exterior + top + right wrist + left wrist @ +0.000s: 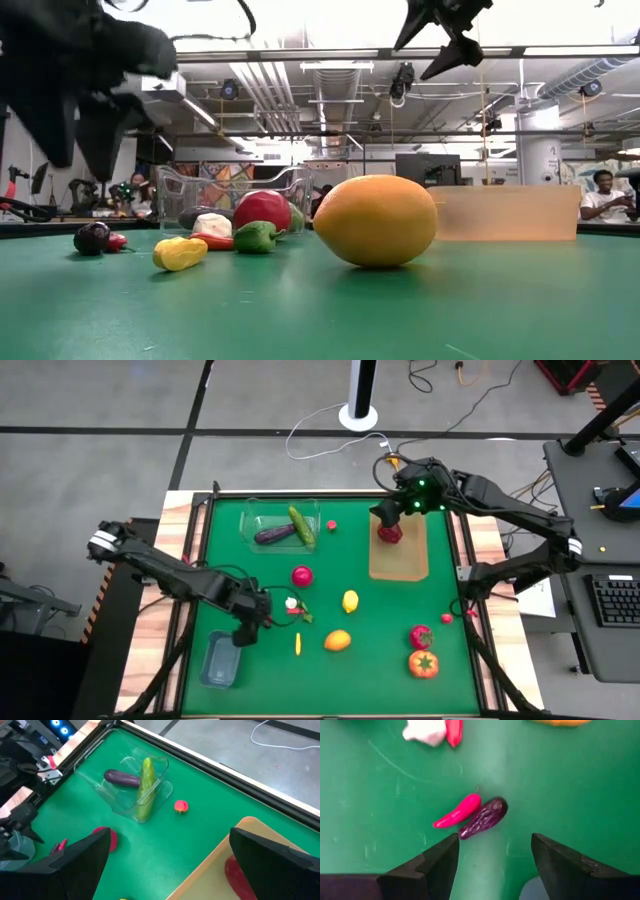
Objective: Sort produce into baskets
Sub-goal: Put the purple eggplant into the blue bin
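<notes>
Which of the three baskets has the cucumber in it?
The clear plastic tub at the table's far left; it holds the cucumber and an eggplant. The wooden tray and blue-grey tub don't.

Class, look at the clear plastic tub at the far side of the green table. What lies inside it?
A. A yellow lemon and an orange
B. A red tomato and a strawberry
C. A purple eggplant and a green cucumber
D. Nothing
C: the clear plastic tub holds a purple eggplant and a long green cucumber.

The left gripper (247,634) hangs low over the table's near left part with fingers spread, while the right gripper (388,520) hovers at the far right, fingers wide apart
</notes>
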